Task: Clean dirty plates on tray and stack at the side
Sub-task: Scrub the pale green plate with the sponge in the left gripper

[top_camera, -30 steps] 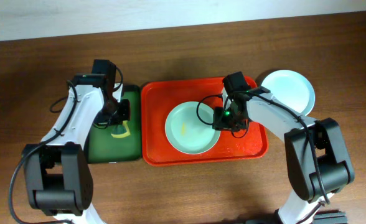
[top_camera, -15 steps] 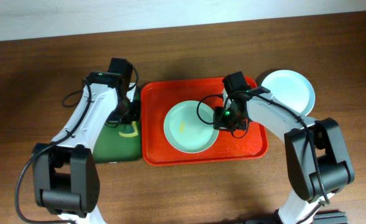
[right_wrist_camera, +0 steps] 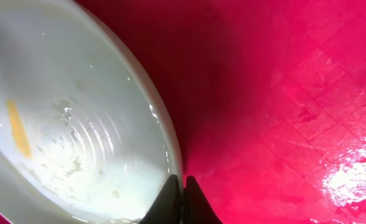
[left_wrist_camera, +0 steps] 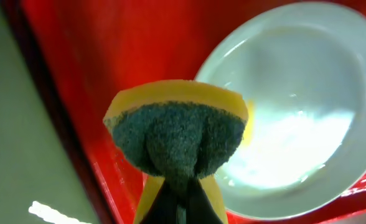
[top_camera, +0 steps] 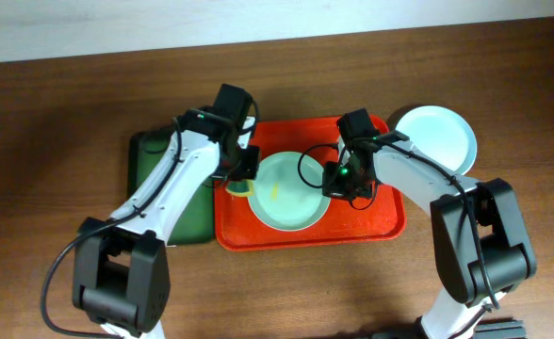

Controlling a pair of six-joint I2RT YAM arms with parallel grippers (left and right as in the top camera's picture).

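Blocked at centre of tray (top_camera: 376, 215) by plate (top_camera: 291, 202). Obstructed left of tray centre by left gripper (top_camera: 241, 179) clamping sponge (left_wrist_camera: 177, 134); right of centre by right gripper (right_wrist_camera: 183, 188) pinching plate rim. Free passage over tray's right front corner. Bounded on tray's left edge by green tray (top_camera: 154, 179), and off its right rear corner by second plate (top_camera: 437, 137).

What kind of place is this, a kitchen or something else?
Probably a robot test bench staged for dishwashing, not a real kitchen: a wooden table, a red tray holding a smeared plate, a scouring sponge.
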